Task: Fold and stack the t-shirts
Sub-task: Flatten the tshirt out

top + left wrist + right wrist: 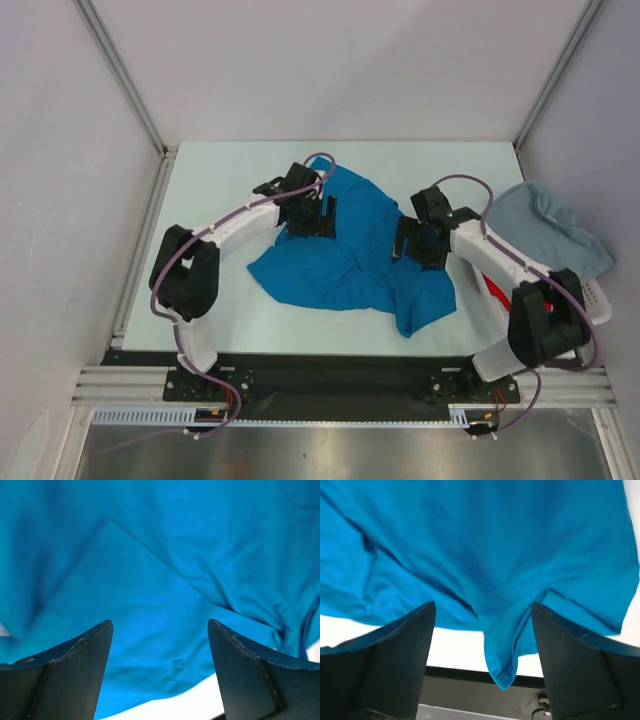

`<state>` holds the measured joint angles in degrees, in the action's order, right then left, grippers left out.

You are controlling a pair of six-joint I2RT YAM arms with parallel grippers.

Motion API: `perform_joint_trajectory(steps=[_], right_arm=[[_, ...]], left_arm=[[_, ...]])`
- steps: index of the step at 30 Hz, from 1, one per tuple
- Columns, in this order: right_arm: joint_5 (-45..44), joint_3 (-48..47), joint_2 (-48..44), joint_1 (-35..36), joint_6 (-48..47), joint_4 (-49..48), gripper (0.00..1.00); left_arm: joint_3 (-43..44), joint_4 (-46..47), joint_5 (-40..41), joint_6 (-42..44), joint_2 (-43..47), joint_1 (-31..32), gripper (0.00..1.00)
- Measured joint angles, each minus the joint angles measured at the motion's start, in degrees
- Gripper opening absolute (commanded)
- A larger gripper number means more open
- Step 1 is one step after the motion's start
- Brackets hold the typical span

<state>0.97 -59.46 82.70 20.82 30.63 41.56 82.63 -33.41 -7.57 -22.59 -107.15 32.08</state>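
The bright blue t-shirt (pixel 345 255) lies crumpled in the middle of the table. My left gripper (pixel 318 218) is open over its upper left part; the left wrist view shows blue cloth (pixel 160 570) between and beyond the spread fingers. My right gripper (pixel 408 243) is open over the shirt's right side; the right wrist view shows the cloth (pixel 485 545) with a drooping corner (pixel 502 655) between the fingers. The pale grey-blue t-shirt (pixel 548 225) drapes over the basket at the right. A bit of the red t-shirt (pixel 497 291) shows under my right arm.
The white slatted basket (pixel 597 300) stands at the table's right edge, mostly hidden by the grey-blue shirt and my right arm. A black strip (pixel 330 365) runs along the table's near edge. Grey walls close in the table on three sides.
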Motion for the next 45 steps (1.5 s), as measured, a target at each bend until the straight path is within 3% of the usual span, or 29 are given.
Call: perform_joint_trajectory(steps=[10,13,25,30,31,33,36,37,39,42,45], right_arm=[[-6.93,-23.12,22.88,-2.32,-7.21,-1.33,0.88],[-9.73,-25.7,25.92,-3.32,-9.99,-0.26,0.89],[-10.58,-26.01,29.29,-7.08,-17.07,1.38,0.82],[-7.39,-26.01,31.91,-7.08,-18.73,-1.03,0.77],[-6.78,-26.01,32.41,-7.08,-18.75,-1.75,0.75],[-5.95,-26.08,33.18,-7.15,-18.78,-2.95,0.71],[-4.98,-26.08,34.01,-7.37,-18.78,-5.2,0.55],[-4.66,-26.08,34.12,-7.48,-18.8,-5.95,0.46],[-3.85,-26.4,34.12,-7.82,-18.51,-7.06,0.28],[-2.27,-27.76,34.12,-8.63,-17.55,-8.52,0.09],[-1.55,-29.33,34.05,-9.01,-16.96,-9.29,0.0]], left_arm=[[0.81,2.34,-1.9,6.34,0.72,-14.08,0.86],[4.2,2.38,-3.34,7.93,-2.6,-14.88,0.84],[10.01,0.39,-7.82,9.01,-14.75,-13.94,0.61],[11.78,-0.09,-10.19,8.39,-16.46,-14.27,0.38],[12.04,-0.13,-10.58,8.33,-16.65,-14.38,0.3],[12.31,-0.2,-10.82,8.02,-16.72,-14.49,0.25],[12.92,-0.17,-10.84,7.96,-16.72,-14.75,0.13],[13.2,-0.2,-10.84,8.04,-16.72,-14.86,0.02],[13.75,-0.22,-10.8,8.02,-16.72,-15.15,0.0],[15.93,-1.31,-10.43,8.22,-16.7,-15.65,0.0],[18.32,-1.9,-9.55,8.5,-16.11,-15.89,0.0]])
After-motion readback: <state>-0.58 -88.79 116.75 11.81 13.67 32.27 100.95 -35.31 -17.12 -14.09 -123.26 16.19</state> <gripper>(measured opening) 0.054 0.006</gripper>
